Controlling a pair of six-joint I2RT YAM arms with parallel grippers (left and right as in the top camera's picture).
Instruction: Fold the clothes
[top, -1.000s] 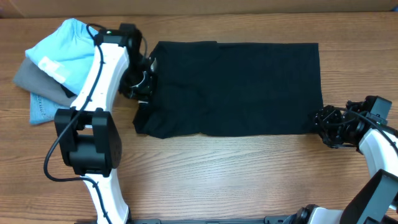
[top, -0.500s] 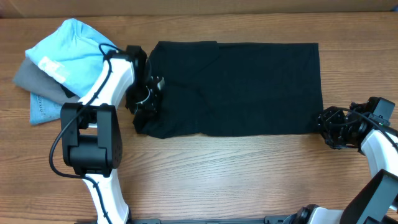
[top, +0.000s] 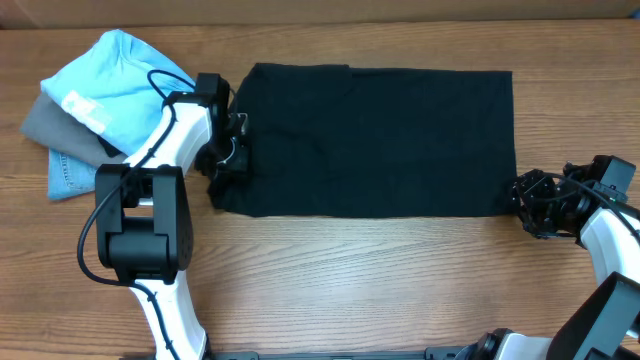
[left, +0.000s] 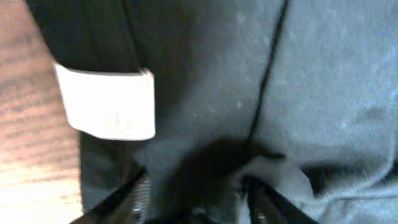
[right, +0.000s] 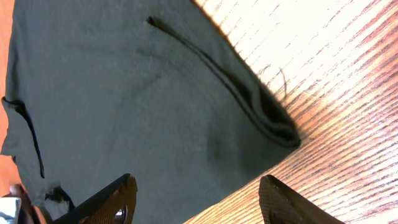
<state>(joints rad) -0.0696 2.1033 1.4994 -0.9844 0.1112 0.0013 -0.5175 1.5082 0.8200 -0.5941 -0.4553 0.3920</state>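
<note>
Lying flat as a wide black rectangle across the middle of the grained wooden surface (top: 400, 280), the T-shirt (top: 380, 140) shows soft matte fabric, thin stitched seams and a small white rectangular tag (left: 106, 102) near its left edge. The left claw (top: 232, 150) sits released there, fingers apart over slightly bunched cloth. The right claw (top: 530, 203) stands released beside the doubled lower-right corner.

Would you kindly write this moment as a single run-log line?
black soft-fabric T-shirt: spread flat | left gripper: open, over fabric near white tag | right gripper: open, empty, at shirt's corner
</note>
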